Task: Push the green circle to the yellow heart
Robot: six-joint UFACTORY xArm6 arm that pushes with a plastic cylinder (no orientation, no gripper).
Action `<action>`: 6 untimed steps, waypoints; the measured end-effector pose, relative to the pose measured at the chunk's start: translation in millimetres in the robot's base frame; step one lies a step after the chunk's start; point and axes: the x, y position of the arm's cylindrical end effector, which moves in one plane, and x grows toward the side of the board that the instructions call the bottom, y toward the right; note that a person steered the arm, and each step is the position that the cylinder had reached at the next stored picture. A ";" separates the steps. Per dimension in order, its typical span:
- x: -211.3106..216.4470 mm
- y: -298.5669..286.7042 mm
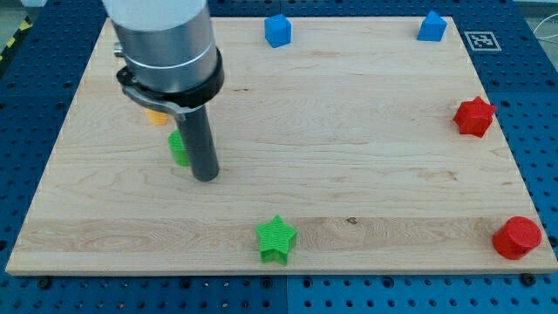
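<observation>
The green circle (178,148) lies at the view's left of the board, mostly hidden behind my rod. My tip (205,178) rests on the board just to the right of and slightly below it, touching or nearly touching it. A small yellow-orange piece (155,116), likely the yellow heart, peeks out under the arm's grey body, just above the green circle; its shape is hidden.
A green star (277,239) sits near the bottom edge. A blue cube (278,30) and a blue block (432,27) are along the top edge. A red star (475,117) is at the right edge and a red circle (517,237) at the bottom right corner.
</observation>
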 end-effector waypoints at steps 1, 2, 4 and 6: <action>-2.3 -0.1; -5.2 -3.4; -16.5 -14.3; -22.8 -31.3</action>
